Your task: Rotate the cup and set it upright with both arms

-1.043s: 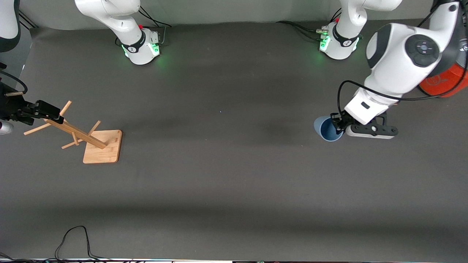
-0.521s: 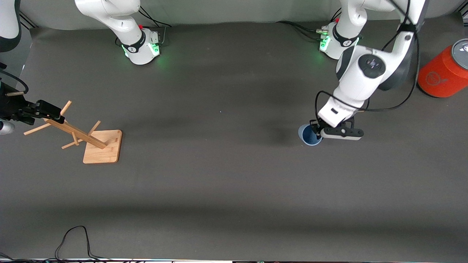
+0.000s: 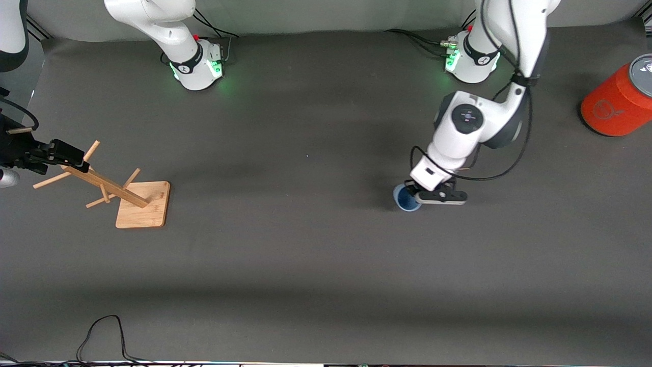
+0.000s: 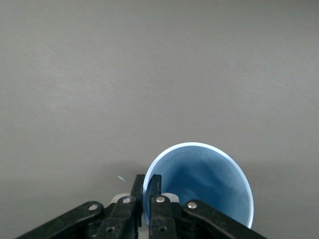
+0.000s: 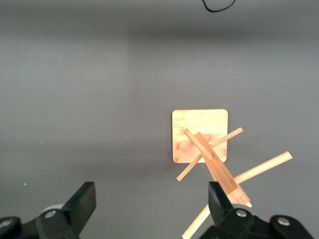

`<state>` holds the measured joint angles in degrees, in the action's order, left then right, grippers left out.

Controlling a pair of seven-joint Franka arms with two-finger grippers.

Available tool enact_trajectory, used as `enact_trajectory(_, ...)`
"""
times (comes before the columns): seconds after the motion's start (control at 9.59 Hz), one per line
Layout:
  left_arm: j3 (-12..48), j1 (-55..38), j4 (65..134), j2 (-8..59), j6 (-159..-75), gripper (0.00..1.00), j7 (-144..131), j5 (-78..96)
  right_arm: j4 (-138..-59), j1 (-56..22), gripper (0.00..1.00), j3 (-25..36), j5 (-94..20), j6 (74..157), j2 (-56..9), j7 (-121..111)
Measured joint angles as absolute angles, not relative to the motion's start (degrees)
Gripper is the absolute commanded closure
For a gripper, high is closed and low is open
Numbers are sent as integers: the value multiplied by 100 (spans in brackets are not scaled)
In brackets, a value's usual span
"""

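- Left gripper (image 3: 413, 195) has its fingers pinched almost together on the cup (image 3: 406, 199), one finger inside the rim and one outside, thin wall clamped between them.
- Cup hangs mouth-up off the fingertips, just toward the right arm's end from the hand. Left wrist view looks straight into the blue interior (image 4: 207, 186); can't tell if the base touches the table (image 3: 316, 255).
- Right gripper (image 5: 152, 209) waits over the wooden rack (image 3: 114, 186), jaws spread wide, holding nothing.
- Risks, as I read it:
  - Rim pinch is a small contact patch on a smooth wall, so the cup could pivot or slip out in a fast swing.
  - If it's released while tilted, the narrow base would likely let it tip.
  - The squeezed wall might deform and the cup pop free.
- Orange cylinder (image 3: 616, 104) is well away from both hands, no collision worry.
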<state>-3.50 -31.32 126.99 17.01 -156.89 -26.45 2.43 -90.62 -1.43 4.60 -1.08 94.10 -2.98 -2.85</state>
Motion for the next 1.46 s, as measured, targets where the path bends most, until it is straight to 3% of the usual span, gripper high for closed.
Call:
enact_trajectory(0.21, -354, -3218, 12729, 1749, -15902, 100, -2875, 217, -9062, -143, 0, 460, -107, 9410, -298, -285)
enact_trajectory(0.31, -359, -3220, 12784, 1779, -16026, 76, -2948, 203, -9062, -143, 0, 460, -107, 9410, -299, -285)
enact_trajectory(0.42, -359, -3240, 12813, 1824, -16064, 1, -3004, 196, -9062, -143, 0, 460, -107, 9410, -299, -285)
enact_trajectory(0.73, -375, -3255, 12769, 1790, -15719, 0, -3047, 193, -9061, -143, 0, 460, -107, 9410, -299, -285)
enact_trajectory(1.04, -405, -3255, 11865, 1297, -13515, 0, -3051, 65, -9062, -143, 0, 460, -107, 9410, -299, -285)
enact_trajectory(1.25, -423, -3252, 10773, 1007, -11657, 0, -3052, -20, -9061, -143, 0, 460, -107, 9410, -299, -285)
enact_trajectory(1.46, -452, -3178, 9735, 957, -10500, 0, -3017, -148, -9061, -143, 0, 459, -107, 9410, -299, -285)
